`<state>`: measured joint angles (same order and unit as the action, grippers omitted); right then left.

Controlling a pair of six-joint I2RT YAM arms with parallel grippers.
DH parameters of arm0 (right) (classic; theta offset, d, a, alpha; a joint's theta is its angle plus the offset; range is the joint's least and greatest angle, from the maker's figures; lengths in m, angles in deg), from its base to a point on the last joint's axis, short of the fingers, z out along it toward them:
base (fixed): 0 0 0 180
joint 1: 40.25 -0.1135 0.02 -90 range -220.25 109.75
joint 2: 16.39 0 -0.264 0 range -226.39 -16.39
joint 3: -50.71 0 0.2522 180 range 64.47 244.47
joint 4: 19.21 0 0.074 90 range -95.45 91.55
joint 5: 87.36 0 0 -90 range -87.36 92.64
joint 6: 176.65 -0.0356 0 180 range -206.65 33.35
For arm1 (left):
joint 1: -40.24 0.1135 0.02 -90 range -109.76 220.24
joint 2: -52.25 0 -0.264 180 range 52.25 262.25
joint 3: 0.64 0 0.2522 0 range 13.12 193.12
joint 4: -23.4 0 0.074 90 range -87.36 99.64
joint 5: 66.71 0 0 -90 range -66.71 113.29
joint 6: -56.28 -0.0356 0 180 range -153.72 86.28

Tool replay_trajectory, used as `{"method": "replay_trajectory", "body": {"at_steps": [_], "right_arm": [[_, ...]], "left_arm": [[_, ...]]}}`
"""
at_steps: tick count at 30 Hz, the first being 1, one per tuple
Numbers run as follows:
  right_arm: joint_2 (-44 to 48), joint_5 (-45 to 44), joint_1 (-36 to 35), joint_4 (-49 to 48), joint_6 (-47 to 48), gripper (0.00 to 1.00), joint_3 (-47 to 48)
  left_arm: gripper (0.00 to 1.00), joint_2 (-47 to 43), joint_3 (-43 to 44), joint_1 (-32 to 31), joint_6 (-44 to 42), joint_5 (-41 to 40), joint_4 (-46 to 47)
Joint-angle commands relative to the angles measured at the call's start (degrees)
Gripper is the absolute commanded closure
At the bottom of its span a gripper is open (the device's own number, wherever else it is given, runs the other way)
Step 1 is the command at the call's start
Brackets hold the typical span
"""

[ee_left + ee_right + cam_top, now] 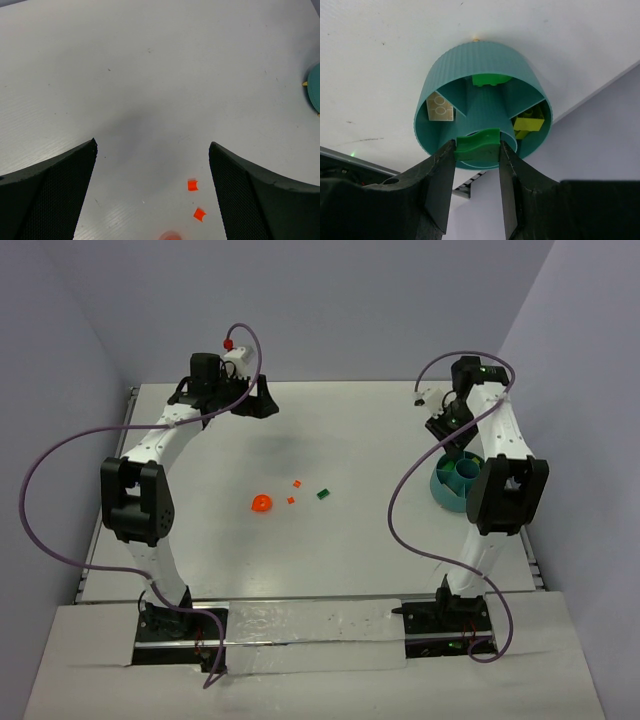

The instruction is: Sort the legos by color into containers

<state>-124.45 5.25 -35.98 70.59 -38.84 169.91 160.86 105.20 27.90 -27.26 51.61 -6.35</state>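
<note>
**Legos [291, 500] partly sorted: green brick [479, 145] held over the bowl [470, 57], four pieces loose**

Top external view: the bowl sits at 3 o'clock on the desk [350, 560], with the right gripper [452, 445] hanging just above it. Near the desk's centre lie an orange round piece [260, 504], two orange bits [297, 483] and a dark green bit [323, 494], all well apart from the bowl. The left gripper [255, 400] hovers at 11 o'clock, away from them. Nothing stands between the loose pieces and the bowl.

Left wrist view: this gripper is spread wide and holds nothing. The two orange bits show at 5 o'clock, on the desk below. An orange blur at the bottom edge is probably the round piece.

Right wrist view: the gripper is clamped on the green brick, at 6 o'clock over the bowl's rim. Dividers split the bowl into compartments. A tan brick [440, 107] lies at 9 o'clock, a second green piece [487, 79] at 12, and lime pieces [527, 124] at 3.

Sorting looks well begun. The held brick seems to belong at 12 o'clock, across the centre. No orange compartment is visible.
</note>
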Motion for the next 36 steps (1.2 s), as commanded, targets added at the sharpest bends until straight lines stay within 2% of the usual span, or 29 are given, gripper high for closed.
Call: {"method": "replay_trajectory", "body": {"at_steps": [1, 10, 14, 17, 20, 22, 23, 26, 36], "right_arm": [[-1.0, -1.4, -0.4, 0.2, 0.7, 0.89, -0.7], [-2.5, -2.4, -0.9, -1.9, 0.4, 0.85, -2.3], [-3.1, -4.2, -1.3, -2.3, 0.4, 0.77, -2.1], [-3.5, -4.5, -1.6, -2.7, 0.4, 0.67, -2.2], [-3.7, -4.4, -1.9, -2.6, 0.4, 0.49, -1.7], [-3.9, -4.4, -2.0, -2.4, 0.3, 0.43, -1.3], [-3.9, -4.3, -2.2, -2.2, 0.3, 0.36, -1.1], [-3.7, -3.7, -2.7, -1.0, 0.2, 0.27, 0.5], [-2.2, 1.0, -6.9, 2.5, -0.6, 0.27, 6.1]], "left_arm": [[0.01, -1.9, 0.4, -0.5, 0.2, 0.2, 1.6], [0.01, -1.7, 0.8, -0.5, 0.0, -0.2, 1.3], [0.01, -1.8, 0.8, -0.5, -0.3, -0.4, 1.1], [0.01, -1.9, 0.6, -0.5, -0.4, -0.6, 1.0], [0.01, -2.0, 0.5, -0.5, -0.6, -0.9, 0.8], [0.01, -2.0, 0.5, -0.5, -0.7, -0.9, 0.7], [0.01, -2.0, 0.5, -0.5, -0.7, -0.9, 0.6], [0.01, -1.9, 0.8, -0.4, -0.9, -1.1, 0.3], [0.01, -1.4, 1.7, 0.6, -1.1, 0.0, -0.1]]}}
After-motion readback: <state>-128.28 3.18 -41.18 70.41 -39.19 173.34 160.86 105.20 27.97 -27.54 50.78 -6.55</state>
